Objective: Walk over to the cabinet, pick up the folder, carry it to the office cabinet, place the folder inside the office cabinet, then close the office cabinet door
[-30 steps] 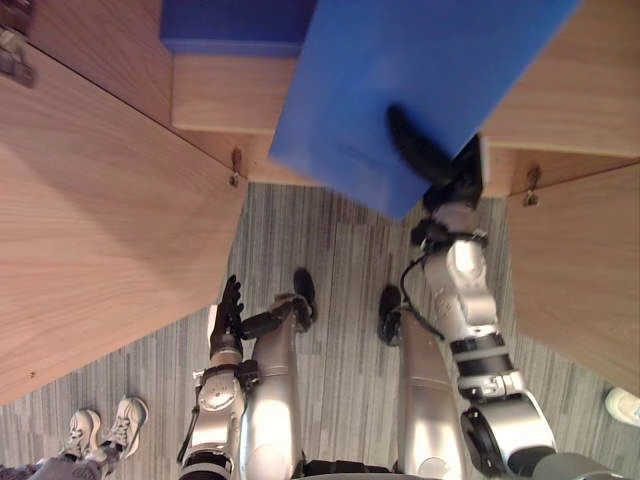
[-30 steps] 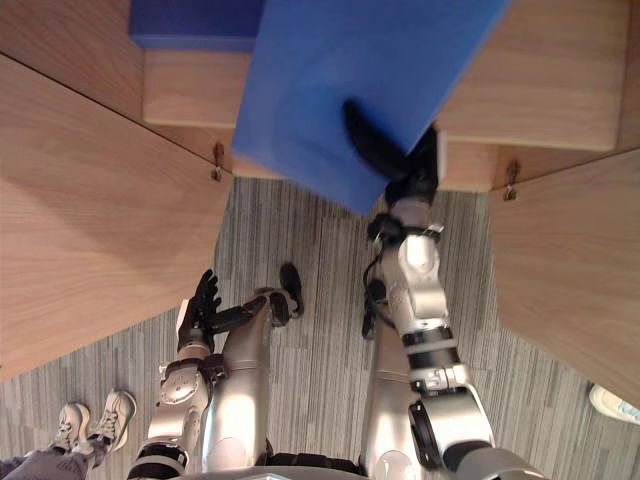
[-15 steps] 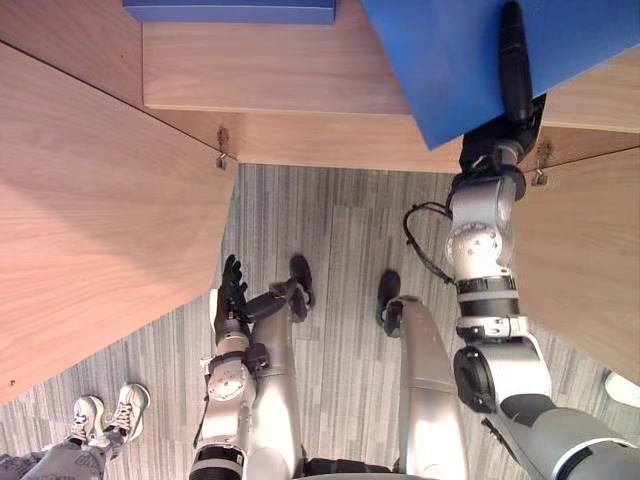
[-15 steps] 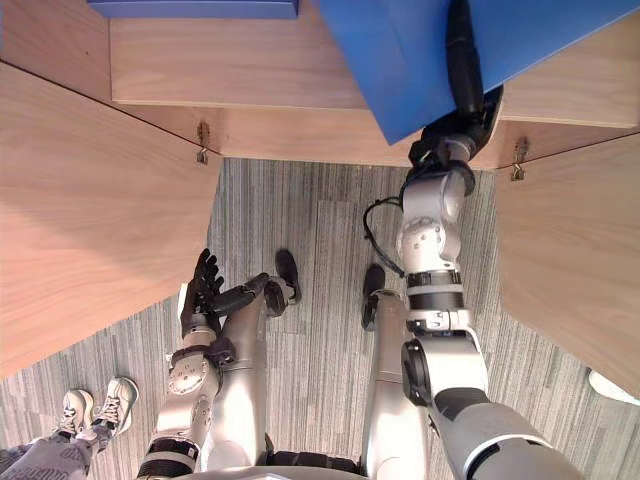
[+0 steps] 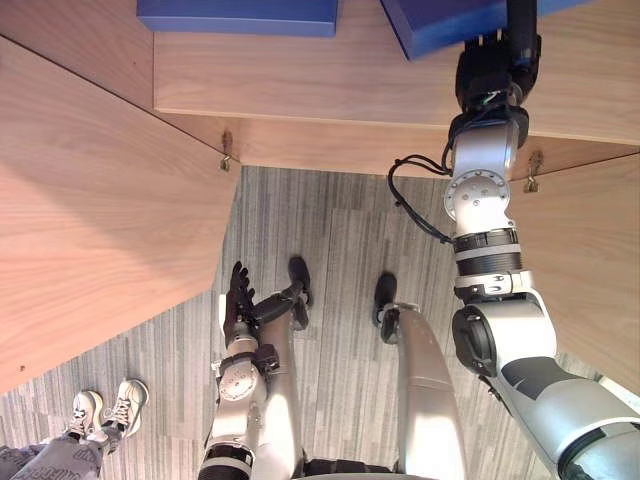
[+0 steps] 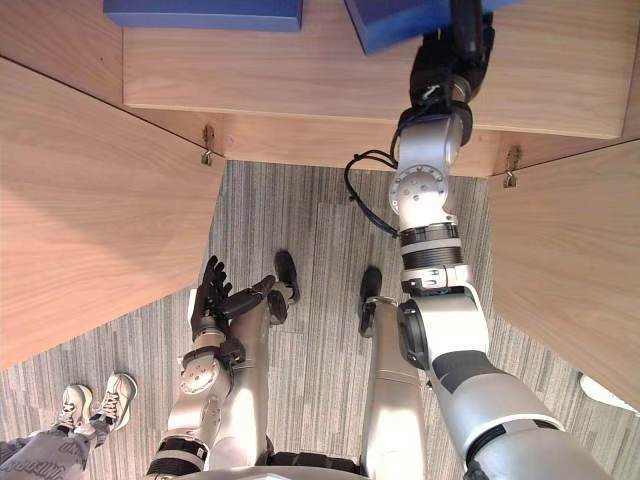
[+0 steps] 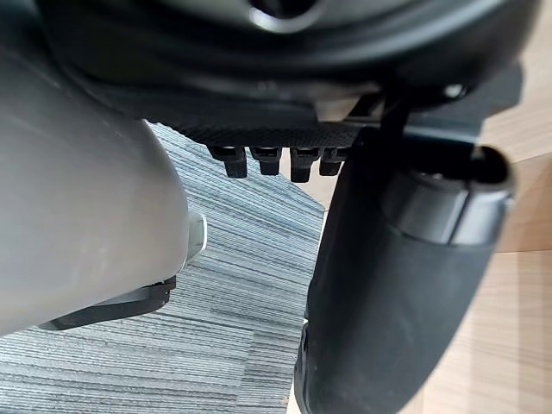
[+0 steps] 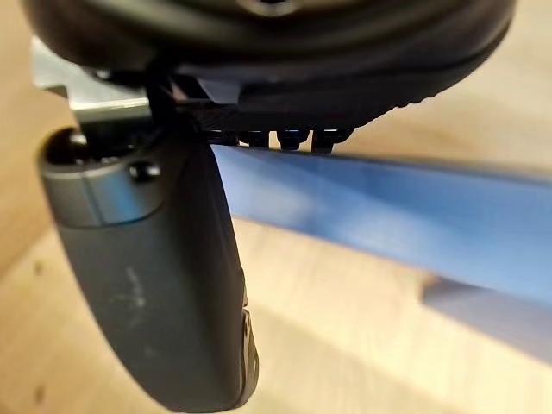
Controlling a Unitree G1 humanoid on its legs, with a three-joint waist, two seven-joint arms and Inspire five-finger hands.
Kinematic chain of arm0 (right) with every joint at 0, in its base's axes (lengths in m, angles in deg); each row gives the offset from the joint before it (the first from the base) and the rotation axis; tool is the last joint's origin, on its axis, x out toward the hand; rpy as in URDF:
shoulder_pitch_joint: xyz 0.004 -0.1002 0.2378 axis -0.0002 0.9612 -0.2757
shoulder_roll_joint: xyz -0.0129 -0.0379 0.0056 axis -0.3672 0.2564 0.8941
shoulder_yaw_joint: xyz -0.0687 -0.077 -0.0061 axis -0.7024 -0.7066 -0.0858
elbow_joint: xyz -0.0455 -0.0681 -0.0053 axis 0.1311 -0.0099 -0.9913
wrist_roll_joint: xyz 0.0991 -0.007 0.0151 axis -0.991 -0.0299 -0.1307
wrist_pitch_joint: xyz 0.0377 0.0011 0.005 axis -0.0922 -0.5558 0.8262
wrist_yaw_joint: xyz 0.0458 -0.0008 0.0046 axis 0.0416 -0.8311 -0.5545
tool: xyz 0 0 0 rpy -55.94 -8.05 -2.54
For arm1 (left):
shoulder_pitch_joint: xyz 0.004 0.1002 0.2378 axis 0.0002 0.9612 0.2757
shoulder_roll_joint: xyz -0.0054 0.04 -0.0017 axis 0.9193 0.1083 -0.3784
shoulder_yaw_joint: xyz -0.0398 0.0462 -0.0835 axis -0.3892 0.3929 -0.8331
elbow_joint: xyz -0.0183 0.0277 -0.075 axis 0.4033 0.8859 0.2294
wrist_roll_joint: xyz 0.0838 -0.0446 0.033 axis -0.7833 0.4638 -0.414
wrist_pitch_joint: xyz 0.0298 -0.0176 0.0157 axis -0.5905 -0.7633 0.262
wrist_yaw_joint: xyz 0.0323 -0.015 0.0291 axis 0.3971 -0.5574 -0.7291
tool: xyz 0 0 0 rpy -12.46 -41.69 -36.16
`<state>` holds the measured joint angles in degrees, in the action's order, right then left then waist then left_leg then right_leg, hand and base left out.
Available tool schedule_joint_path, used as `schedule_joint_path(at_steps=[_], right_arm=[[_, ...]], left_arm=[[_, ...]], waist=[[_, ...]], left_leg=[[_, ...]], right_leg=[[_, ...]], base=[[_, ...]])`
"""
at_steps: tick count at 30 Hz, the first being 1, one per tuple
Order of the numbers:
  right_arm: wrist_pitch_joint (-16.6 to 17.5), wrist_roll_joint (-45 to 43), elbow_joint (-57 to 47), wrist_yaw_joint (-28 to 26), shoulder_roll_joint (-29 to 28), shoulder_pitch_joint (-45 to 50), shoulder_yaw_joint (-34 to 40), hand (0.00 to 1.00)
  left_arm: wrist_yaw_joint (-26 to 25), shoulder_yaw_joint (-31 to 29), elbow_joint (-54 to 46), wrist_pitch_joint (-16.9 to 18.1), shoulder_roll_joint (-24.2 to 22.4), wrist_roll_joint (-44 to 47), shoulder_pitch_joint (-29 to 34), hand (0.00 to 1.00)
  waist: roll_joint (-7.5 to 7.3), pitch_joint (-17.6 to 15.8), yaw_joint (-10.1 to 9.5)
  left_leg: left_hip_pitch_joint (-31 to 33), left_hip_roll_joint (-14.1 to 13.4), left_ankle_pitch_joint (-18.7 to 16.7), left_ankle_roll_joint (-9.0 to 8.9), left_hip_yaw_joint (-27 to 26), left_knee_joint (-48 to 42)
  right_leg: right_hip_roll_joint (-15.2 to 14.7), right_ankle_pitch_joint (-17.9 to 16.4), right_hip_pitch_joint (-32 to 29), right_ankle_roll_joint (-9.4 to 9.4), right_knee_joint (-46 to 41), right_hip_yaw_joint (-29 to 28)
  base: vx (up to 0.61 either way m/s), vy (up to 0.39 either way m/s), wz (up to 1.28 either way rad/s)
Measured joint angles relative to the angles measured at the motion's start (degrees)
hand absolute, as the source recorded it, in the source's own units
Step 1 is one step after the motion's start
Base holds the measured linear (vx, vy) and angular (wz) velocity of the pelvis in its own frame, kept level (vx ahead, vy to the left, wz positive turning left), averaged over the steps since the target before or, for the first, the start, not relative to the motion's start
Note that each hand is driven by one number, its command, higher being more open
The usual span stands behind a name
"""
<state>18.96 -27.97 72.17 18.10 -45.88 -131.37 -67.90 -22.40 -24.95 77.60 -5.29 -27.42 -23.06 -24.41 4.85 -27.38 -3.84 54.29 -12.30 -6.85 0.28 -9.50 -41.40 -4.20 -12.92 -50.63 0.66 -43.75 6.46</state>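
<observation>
The blue folder lies on the wooden shelf of the office cabinet, at the top right of the eye views. My right hand reaches into the cabinet at the folder's near edge. In the right wrist view its fingers stretch straight under the folder, and the thumb stands apart from it above the shelf board. My left hand hangs open low by my side.
A second blue folder lies further left on the same shelf. Both cabinet doors stand open, the left door and the right door flanking me. A person's white shoes stand on the grey carpet at the lower left.
My right arm has stretched deeper into the cabinet, carrying the folder from tilted over the shelf edge to flat on the shelf. The hand's fingers have straightened off it.
</observation>
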Motion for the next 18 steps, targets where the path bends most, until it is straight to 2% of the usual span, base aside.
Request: schedule_joint_path(at_steps=[4,9,10,12,18], right_arm=[[-3.3,4.5,1.8,-3.3,2.9,0.0,-4.6,1.0],[-7.1,10.8,10.5,-7.0,6.5,-2.3,-11.4,1.0],[-8.2,13.5,12.9,-7.8,7.4,-2.6,-12.9,0.0],[-10.2,18.8,16.5,-9.1,8.8,-2.6,-15.2,0.0],[-11.6,43.0,21.9,-11.7,12.7,-3.7,-19.7,0.0]], left_arm=[[0.0,-0.3,2.9,0.3,0.4,0.3,-1.3,1.0],[0.0,-0.3,6.9,1.4,1.5,1.3,-3.2,1.0],[0.1,-0.3,8.2,1.5,1.7,1.4,-3.7,1.0],[0.1,-0.3,9.5,1.9,2.0,1.5,-4.5,1.0],[0.8,-0.4,13.7,2.7,2.9,2.6,-6.3,1.0]], waist=[[0.0,0.1,0.23],[-0.07,0.9,0.85],[-0.09,0.9,0.9],[-0.1,0.9,0.92],[-0.24,1.3,1.75]], left_leg=[[-1.2,-0.4,0.0,0.01,-1.0,0.3],[-1.4,-0.5,0.0,0.01,-1.2,0.9],[-1.3,-0.5,0.0,0.01,-1.2,0.9],[-1.3,-0.5,0.0,0.03,-1.3,1.0],[-2.0,-0.5,0.0,0.11,-1.5,1.3]], right_leg=[[0.1,0.3,1.3,0.07,1.1,0.0],[0.2,0.8,1.6,0.24,2.0,0.0],[0.2,0.9,1.6,0.33,2.2,0.0],[0.2,1.2,1.7,0.44,2.6,0.0],[0.2,1.6,2.8,0.63,3.5,0.0]], base=[[0.02,0.001,-0.04],[0.0,0.001,-0.01],[0.0,0.0,0.0],[0.0,0.0,0.0],[0.0,0.0,0.0]])
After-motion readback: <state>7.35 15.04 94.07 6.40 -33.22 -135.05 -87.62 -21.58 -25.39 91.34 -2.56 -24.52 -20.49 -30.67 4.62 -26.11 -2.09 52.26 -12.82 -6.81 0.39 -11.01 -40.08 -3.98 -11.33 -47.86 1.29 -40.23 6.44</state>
